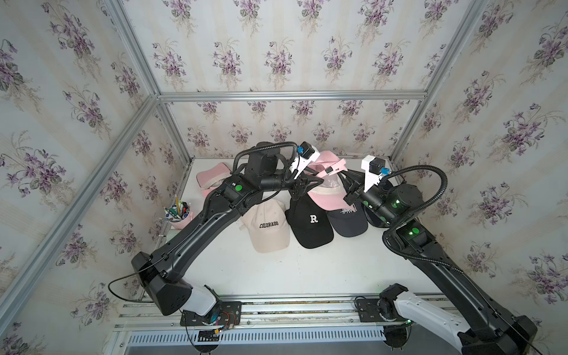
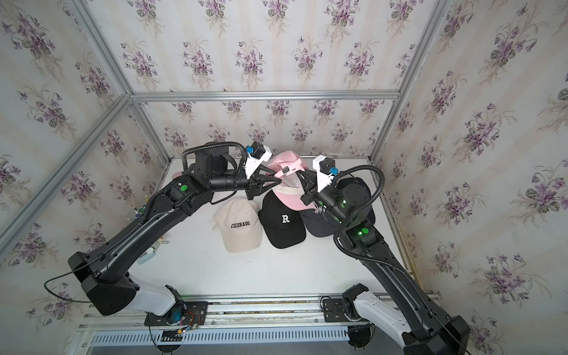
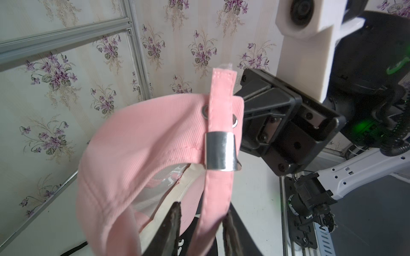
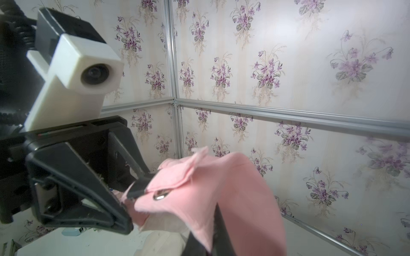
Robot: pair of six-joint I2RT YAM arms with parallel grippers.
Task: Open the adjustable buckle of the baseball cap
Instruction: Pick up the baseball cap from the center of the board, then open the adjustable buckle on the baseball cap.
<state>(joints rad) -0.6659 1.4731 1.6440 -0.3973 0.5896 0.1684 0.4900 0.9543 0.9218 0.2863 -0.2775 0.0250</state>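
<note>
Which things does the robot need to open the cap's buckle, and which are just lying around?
For the job:
- pink cap, held up
- its strap
- metal buckle

Just lying about:
- beige cap
- black cap
- dark blue cap
- other pink cap
- pen cup
</note>
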